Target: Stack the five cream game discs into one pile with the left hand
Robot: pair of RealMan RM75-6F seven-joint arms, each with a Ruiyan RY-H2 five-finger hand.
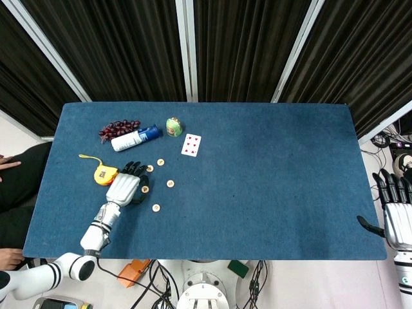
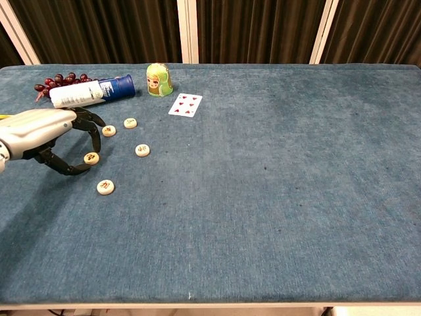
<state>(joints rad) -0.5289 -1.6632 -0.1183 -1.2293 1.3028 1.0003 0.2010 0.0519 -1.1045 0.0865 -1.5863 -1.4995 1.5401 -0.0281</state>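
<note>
Several cream discs lie apart on the blue table [image 1: 270, 187], left of centre: one [image 2: 109, 130], one [image 2: 131, 123], one [image 2: 143, 150], one [image 2: 91, 158] and one [image 2: 105, 187]. None is stacked on another. My left hand [image 2: 46, 131] hovers low at their left side, its fingers [image 2: 94, 129] and thumb arched apart around the disc [image 1: 145, 189] without closing on it. It holds nothing. My right hand [image 1: 399, 219] hangs past the table's right edge with straight fingers, seen only in the head view.
A yellow tape measure [image 1: 105, 174] lies just left of my left hand. Behind the discs are dark grapes [image 2: 56, 81], a lying white and blue bottle [image 2: 92, 92], a green doll [image 2: 158, 79] and a playing card [image 2: 185, 105].
</note>
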